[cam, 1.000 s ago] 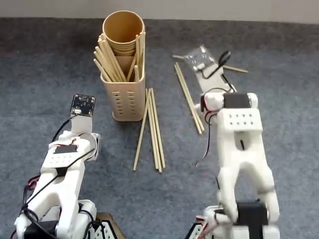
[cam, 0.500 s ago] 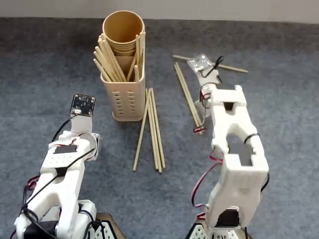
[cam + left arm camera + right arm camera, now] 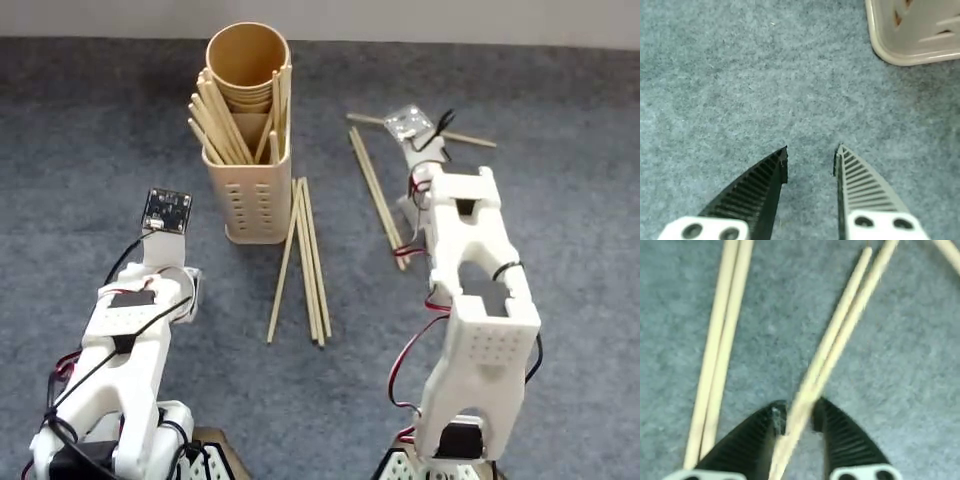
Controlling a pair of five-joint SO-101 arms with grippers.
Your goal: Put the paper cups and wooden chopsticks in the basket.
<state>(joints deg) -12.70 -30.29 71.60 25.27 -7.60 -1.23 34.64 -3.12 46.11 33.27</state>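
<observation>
Chopstick pair (image 3: 840, 335) is clenched in the right hand (image 3: 799, 417); left hand (image 3: 810, 155) is held released over bare tabletop (image 3: 740, 75), basket (image 3: 245, 205) at two o'clock.

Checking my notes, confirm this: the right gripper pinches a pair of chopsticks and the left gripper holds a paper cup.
Wrong about the left gripper: the left wrist view shows it open and empty over carpet. The right gripper does pinch a pair of chopsticks.

The grey carpeted table (image 3: 80, 130) bears the upright basket (image 3: 250, 200), with loose chopsticks (image 3: 308, 265) lying beside it.
</observation>
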